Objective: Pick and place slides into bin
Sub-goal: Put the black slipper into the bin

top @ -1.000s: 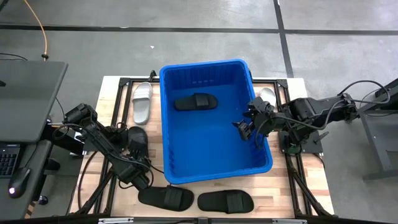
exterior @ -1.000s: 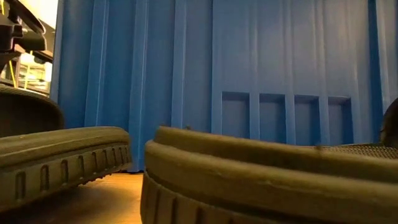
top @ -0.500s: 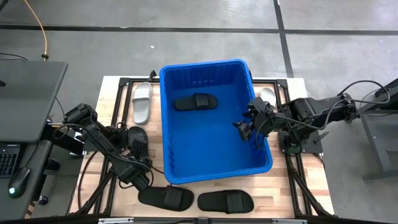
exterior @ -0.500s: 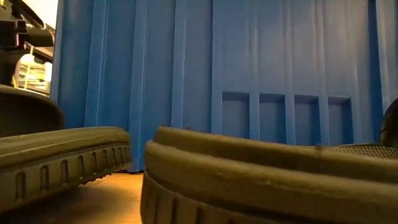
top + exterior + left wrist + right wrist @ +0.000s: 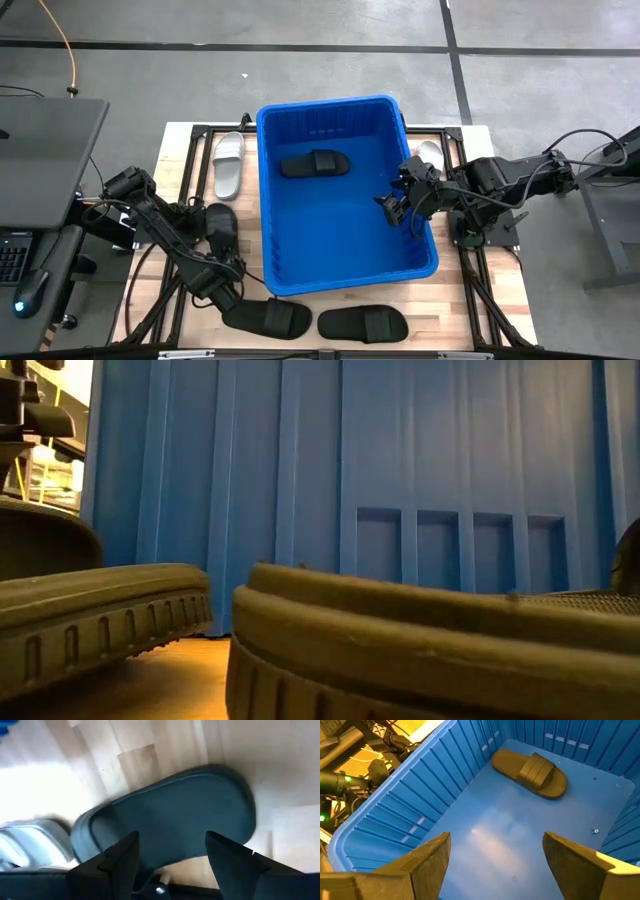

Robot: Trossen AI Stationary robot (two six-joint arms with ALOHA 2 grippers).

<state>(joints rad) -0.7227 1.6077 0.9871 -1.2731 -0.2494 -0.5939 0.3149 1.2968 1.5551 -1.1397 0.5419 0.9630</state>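
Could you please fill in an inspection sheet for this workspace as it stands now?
Surface: wooden table on a black frame.
Job's things: blue bin holds one black slide; three black slides and two white slides lie outside it.
Clutter: nothing seen.
Grippers: left gripper open, low over the black slide just left of the bin; right gripper open, empty, above the bin's right side.
Cables: orange cable on the floor, black leads by the right arm.
Surroundings: grey floor, desk on the left.

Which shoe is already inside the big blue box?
Only one black slide lies inside the bin, near its far end. The other black slides and both white ones sit outside it on the table.
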